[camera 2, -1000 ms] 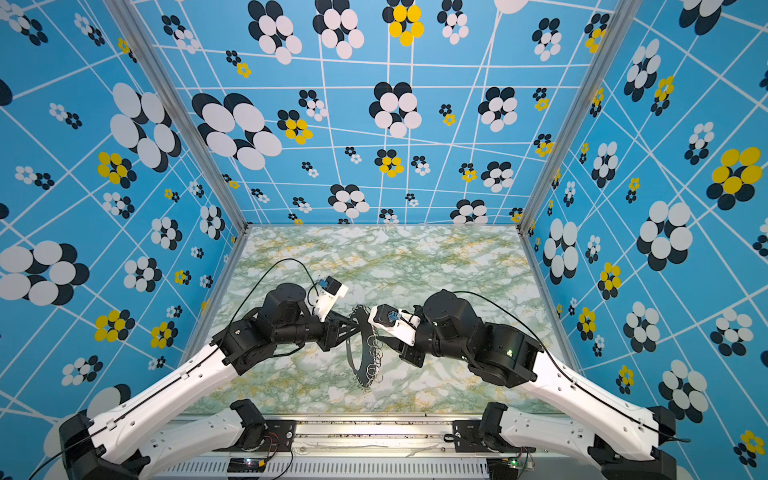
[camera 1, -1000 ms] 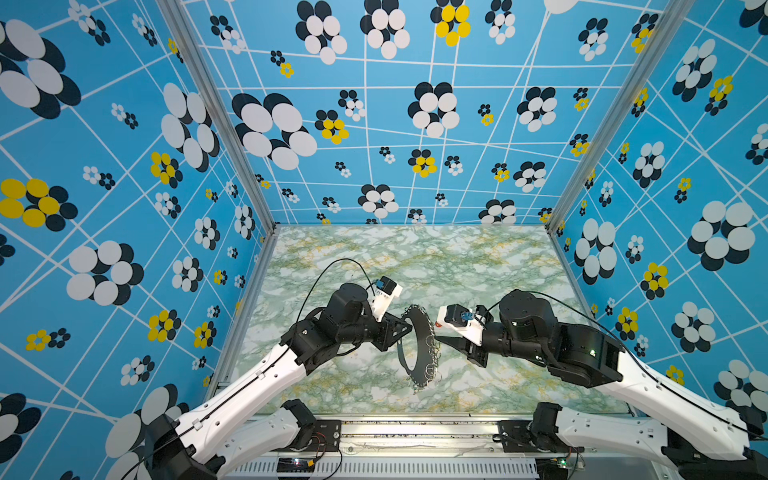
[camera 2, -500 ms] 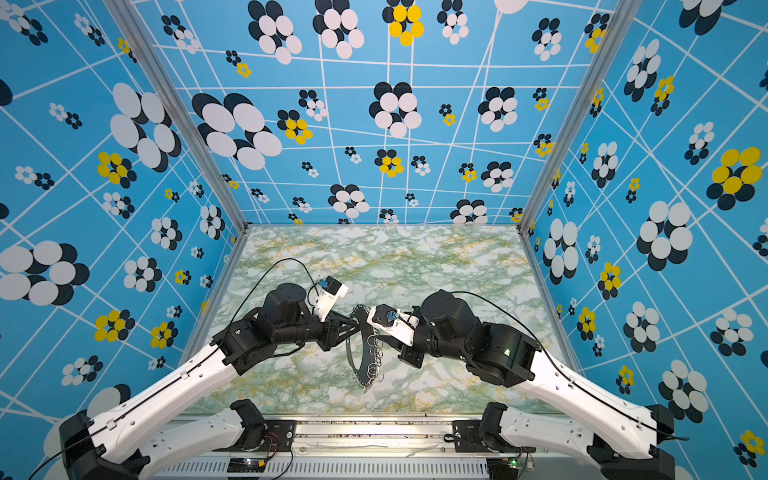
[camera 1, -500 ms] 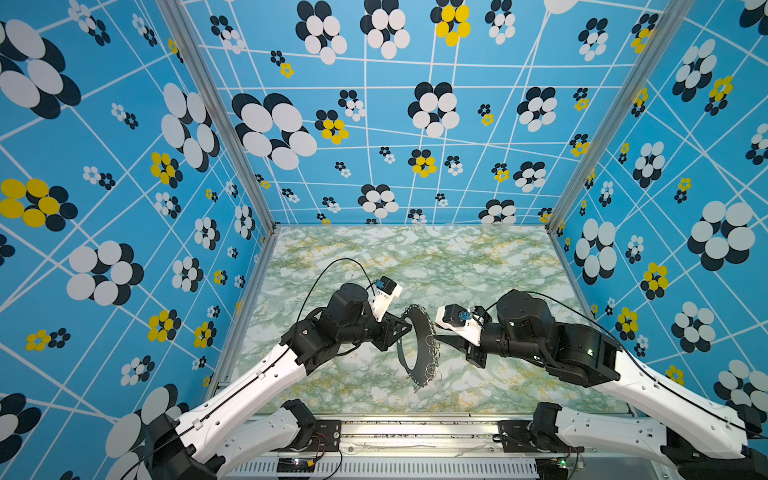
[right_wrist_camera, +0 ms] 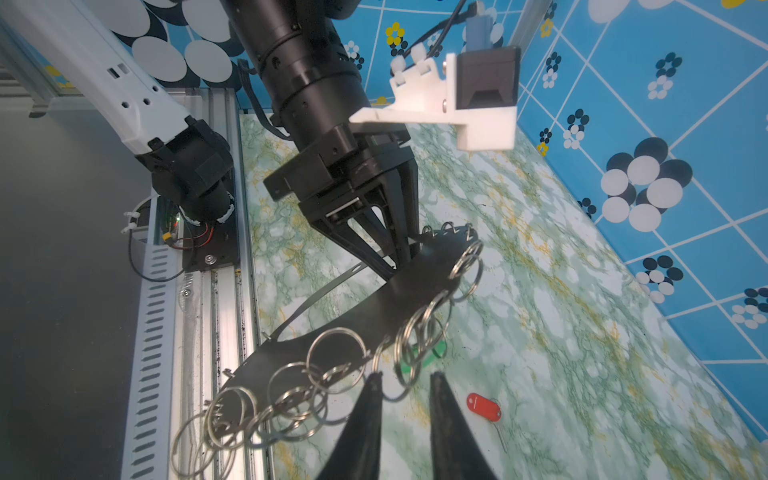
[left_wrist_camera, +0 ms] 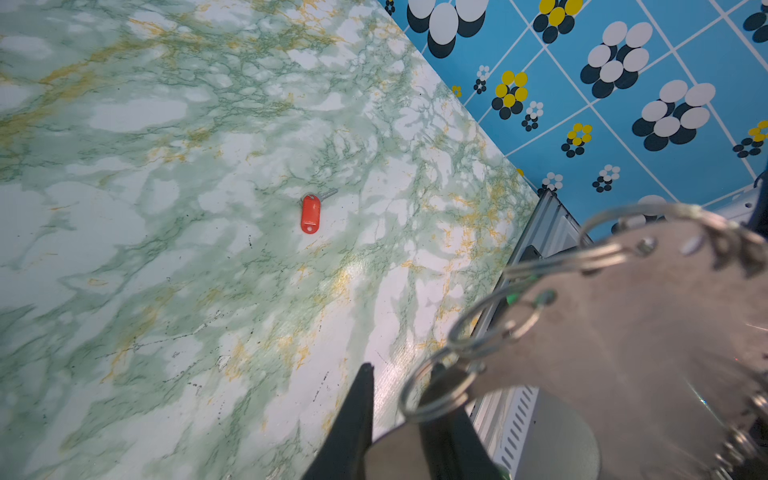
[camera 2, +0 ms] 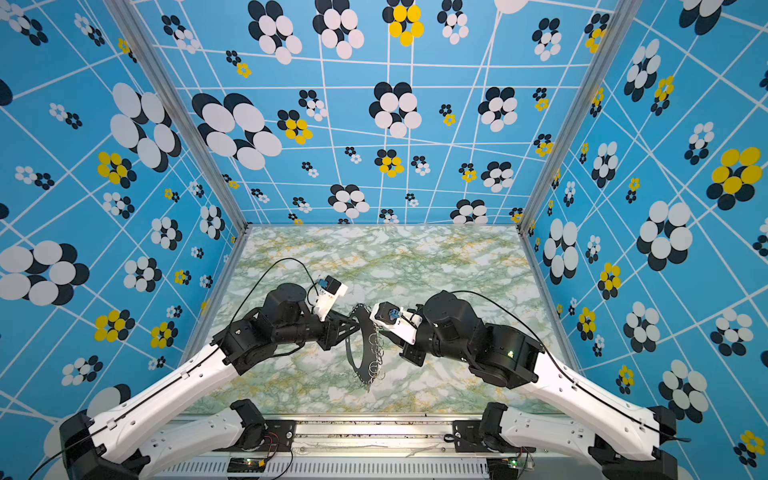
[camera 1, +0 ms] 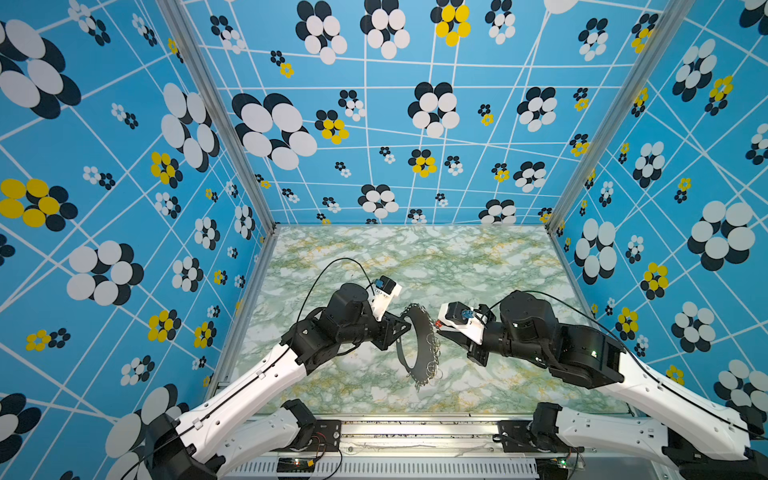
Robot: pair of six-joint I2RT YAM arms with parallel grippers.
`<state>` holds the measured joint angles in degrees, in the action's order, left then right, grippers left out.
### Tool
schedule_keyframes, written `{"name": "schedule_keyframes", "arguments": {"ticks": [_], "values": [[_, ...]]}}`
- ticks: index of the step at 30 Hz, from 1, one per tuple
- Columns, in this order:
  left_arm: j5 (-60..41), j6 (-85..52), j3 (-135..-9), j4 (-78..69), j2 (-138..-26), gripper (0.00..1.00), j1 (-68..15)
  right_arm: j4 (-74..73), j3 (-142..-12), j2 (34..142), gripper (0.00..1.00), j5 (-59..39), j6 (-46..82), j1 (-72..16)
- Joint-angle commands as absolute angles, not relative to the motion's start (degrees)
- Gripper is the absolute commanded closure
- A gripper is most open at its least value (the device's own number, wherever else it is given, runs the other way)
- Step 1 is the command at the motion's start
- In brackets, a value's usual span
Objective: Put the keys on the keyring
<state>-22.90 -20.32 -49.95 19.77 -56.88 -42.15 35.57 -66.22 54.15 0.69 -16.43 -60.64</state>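
The keyring [camera 1: 417, 332] [camera 2: 365, 324] is a dark crescent plate hung with wire rings, held tilted above the marble table. My left gripper [camera 1: 405, 328] [left_wrist_camera: 401, 374] is shut on its edge, and the plate [left_wrist_camera: 623, 332] fills the lower right of that wrist view. My right gripper [camera 1: 441, 333] [right_wrist_camera: 404, 380] is at the ringed edge with its jaws apart. One wire ring [right_wrist_camera: 405, 361] hangs between its fingertips. A red-tagged key [right_wrist_camera: 484, 407] [left_wrist_camera: 311, 214] lies flat on the table beside that gripper. A green tag [right_wrist_camera: 419, 355] shows on the table behind the rings.
Blue flowered walls close in the table [camera 1: 415, 257] on three sides. An aluminium rail with a slotted cable duct [right_wrist_camera: 153, 332] runs along the front edge, where both arm bases are mounted.
My right gripper has hardly moved at the keyring's rings, but its jaws have narrowed. The left arm and the keyring have stayed still.
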Motion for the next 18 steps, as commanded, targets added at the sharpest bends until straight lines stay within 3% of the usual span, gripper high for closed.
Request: {"name": "schedule_keyframes", "arguments": {"ticks": [1,18], "values": [[-27.2,-19.2,-51.9,18.2,-56.6,1.00,-43.4,34.6,-65.9,54.1,0.77,4.9,-15.3,-60.5],[-26.6,-19.0,-51.9,18.6,-56.3,1.00,-43.7,37.1,-65.9,52.4,0.74,-0.1,-13.6,-60.5]]}}
